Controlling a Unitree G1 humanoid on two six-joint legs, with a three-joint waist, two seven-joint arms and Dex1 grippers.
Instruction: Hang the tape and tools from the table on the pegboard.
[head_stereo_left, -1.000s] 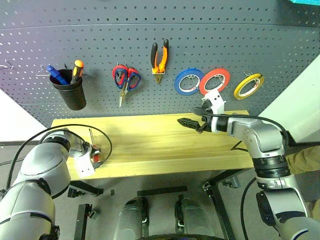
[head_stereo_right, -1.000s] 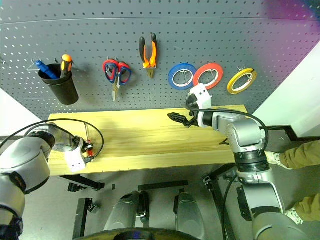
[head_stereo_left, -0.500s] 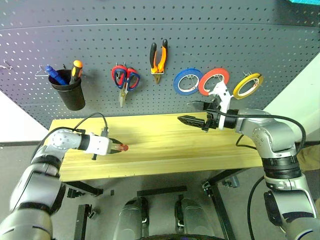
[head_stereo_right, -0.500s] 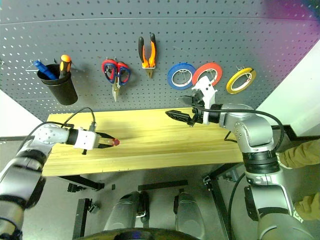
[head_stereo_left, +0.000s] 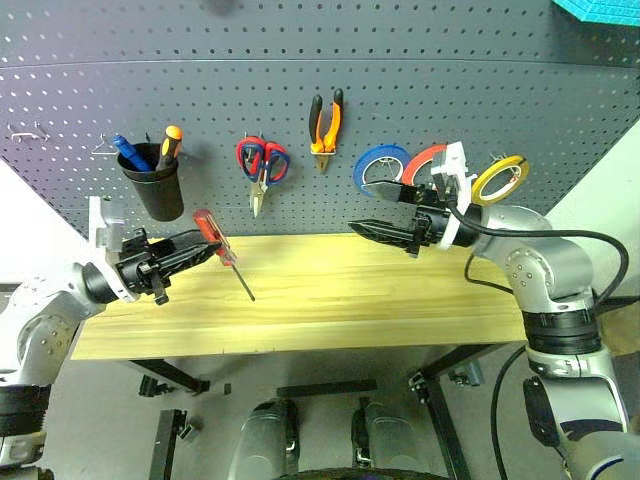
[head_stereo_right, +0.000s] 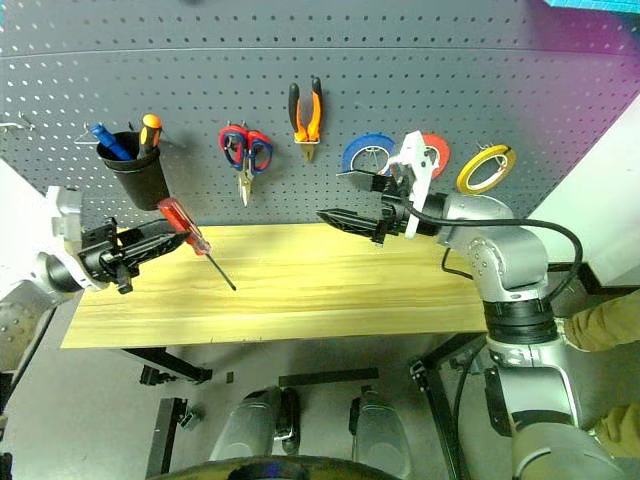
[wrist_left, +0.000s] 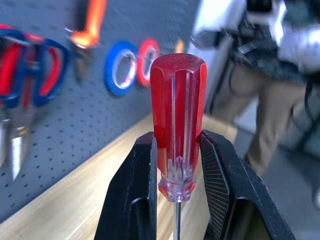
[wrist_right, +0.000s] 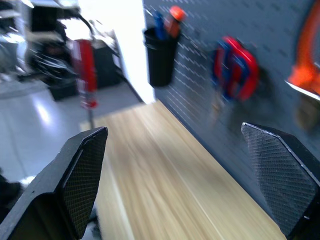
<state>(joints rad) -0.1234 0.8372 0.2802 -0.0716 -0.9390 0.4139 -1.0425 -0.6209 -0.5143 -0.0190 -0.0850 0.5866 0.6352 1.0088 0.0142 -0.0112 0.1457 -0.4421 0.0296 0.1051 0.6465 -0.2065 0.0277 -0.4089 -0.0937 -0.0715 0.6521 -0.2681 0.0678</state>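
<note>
Seen from the head camera's left eye, a long light wooden counter stands before a dark grey pegboard. The left gripper is raised above the counter's left end, its jaws clamped on the red handle of a slim screwdriver, whose thin shaft slants down toward the wood without touching it. The right gripper hovers over the counter's right half, pointing left, its jaws spread wide with nothing between them. On the pegboard, from left to right, hang a black cup holding a blue tool and an orange-handled one, red-handled scissors, orange-and-black pliers, a blue tape roll, a red tape roll partly hidden behind the right wrist, and a yellow tape roll. The right eye view shows the same layout. In the left wrist view, the two black fingers press either side of the translucent red screwdriver handle, just above its clear collar, with the blurred pegboard beyond. In the right wrist view, the two textured pads stand far apart over bare wood, and the red screwdriver appears blurred at the counter's far end, well apart from them.
</note>
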